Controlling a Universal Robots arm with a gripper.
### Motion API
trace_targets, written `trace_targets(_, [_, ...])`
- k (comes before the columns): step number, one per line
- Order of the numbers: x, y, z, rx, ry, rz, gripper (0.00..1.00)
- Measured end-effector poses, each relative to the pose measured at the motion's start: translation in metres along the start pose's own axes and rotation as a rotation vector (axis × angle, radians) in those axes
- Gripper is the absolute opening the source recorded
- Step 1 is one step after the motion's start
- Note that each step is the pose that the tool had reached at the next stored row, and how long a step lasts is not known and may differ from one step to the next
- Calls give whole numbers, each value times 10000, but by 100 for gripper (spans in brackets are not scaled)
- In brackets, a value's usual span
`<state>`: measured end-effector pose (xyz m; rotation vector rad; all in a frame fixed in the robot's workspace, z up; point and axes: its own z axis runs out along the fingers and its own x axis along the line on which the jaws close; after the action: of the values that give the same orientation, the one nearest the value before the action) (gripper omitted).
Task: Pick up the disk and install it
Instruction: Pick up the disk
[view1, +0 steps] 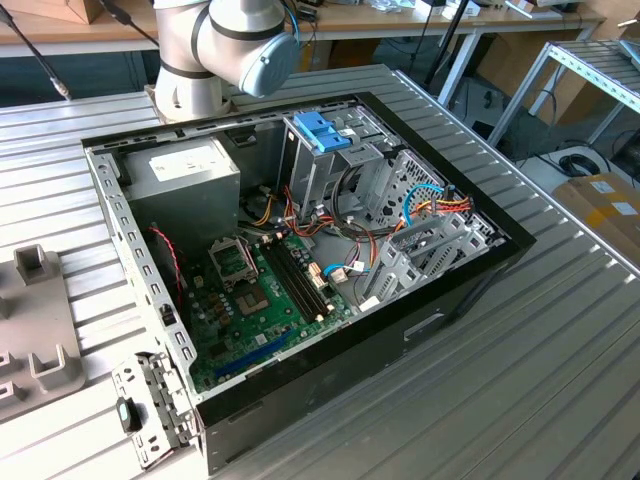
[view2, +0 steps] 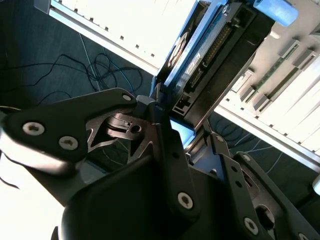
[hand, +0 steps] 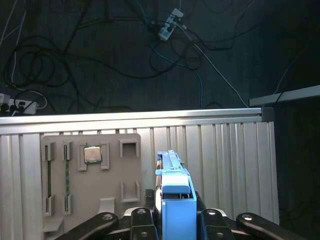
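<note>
Disk (hand: 175, 197) up off the bench (hand: 225, 150) — pinched edge-on in the tool (hand: 176, 216), held well clear; pickup done, seating in the open computer case (view1: 440, 290) not yet done.

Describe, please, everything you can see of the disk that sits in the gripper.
The disk is a flat slab, edge-on in both wrist views: a dark body with connector pins along one narrow side, edged by a blue plastic carrier frame. The gripper is shut on one end, clamping both flat faces; it stands straight out from the jaws, the ribbed metal table behind it.
</note>
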<state>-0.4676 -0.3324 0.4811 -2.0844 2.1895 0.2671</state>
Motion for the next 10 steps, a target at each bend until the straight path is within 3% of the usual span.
trace_targets(10, [-19,5,-92,-7,-131,-6,37])
